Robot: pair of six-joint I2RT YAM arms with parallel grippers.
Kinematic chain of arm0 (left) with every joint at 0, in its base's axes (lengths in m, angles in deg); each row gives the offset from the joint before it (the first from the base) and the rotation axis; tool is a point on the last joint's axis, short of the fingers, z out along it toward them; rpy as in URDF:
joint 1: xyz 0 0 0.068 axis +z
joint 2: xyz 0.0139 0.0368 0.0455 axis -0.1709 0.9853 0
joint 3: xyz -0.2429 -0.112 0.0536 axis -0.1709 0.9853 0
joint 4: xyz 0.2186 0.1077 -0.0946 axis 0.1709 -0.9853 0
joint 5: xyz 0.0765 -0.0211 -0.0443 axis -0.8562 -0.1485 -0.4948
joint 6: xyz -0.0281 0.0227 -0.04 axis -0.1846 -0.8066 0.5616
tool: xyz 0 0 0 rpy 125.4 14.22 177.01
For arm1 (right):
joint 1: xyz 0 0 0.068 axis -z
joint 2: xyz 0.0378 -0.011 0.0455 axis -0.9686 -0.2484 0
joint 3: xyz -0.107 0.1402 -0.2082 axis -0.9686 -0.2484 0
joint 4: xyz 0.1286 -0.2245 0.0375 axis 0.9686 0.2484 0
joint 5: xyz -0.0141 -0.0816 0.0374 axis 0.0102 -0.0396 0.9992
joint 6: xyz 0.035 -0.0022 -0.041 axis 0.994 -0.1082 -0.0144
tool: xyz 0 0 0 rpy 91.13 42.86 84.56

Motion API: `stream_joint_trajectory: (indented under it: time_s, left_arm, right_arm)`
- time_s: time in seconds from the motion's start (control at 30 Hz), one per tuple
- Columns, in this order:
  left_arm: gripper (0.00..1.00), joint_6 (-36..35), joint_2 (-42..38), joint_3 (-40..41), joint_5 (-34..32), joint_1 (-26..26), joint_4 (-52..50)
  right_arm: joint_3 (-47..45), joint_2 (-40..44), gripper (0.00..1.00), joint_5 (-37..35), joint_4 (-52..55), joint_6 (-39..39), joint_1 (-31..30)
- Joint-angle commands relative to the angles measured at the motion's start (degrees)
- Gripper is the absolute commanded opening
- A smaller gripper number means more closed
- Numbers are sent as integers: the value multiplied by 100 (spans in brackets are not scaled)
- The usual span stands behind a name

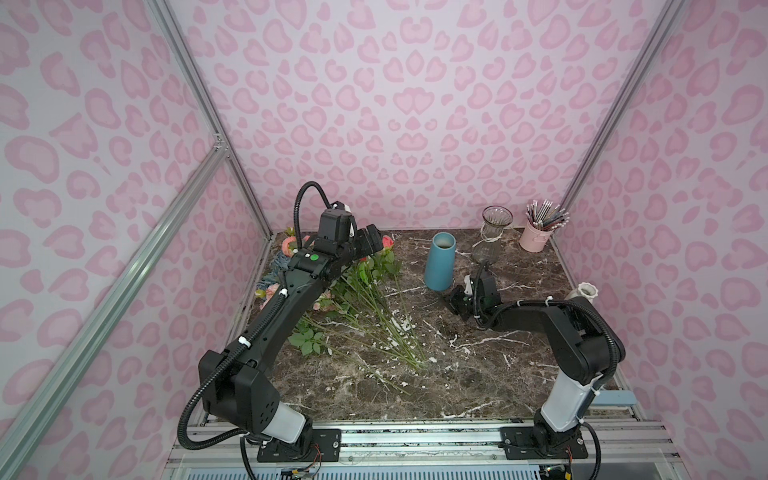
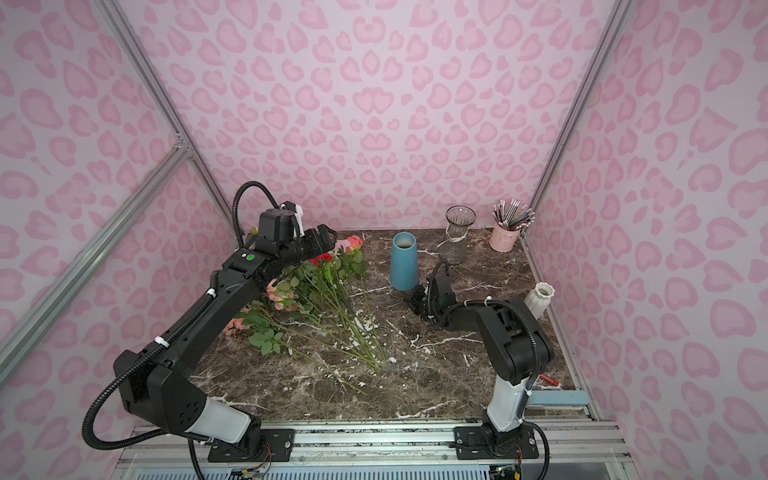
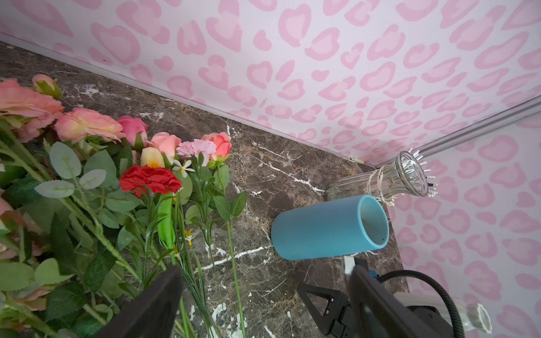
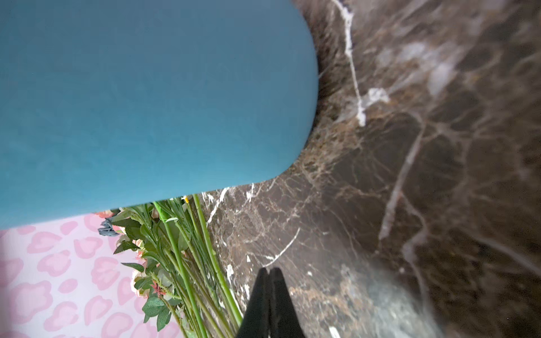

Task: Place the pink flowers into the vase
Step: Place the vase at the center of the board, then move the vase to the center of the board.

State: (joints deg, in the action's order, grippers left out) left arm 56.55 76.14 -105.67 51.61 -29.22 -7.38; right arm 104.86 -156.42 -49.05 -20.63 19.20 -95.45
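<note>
Marble tabletop [image 3: 278,164]; pink flowers [image 3: 87,124] clearest wrist-side

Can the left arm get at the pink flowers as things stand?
Probably yes: the left gripper hangs open above the pink flowers, nothing between. The red carnation lies among them and might get caught too.

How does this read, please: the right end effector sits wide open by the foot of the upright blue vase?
Not quite: the right end effector is shut, its jaws pressed together with nothing between them, as the right wrist view shows. It does sit by the foot of the upright blue vase.
</note>
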Motion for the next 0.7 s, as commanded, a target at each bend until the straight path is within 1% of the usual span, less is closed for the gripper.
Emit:
stream_joint_trajectory:
  time_s: [0.0,0.3,0.43,0.67]
  left_arm:
    - [92,-3,-116,52,45,121,136]
    - [93,-72,-277,107,25,327,52]
    - [93,-89,-295,136,32,366,48]
    - [93,-115,-244,145,7,394,43]
  right_arm:
    - [128,-162,7,-339,-665,197,-12]
    - [611,-795,7,-772,-365,183,125]
    - [716,-1034,8,-770,-506,213,215]
    - [1396,-1523,8,-711,-247,13,254]
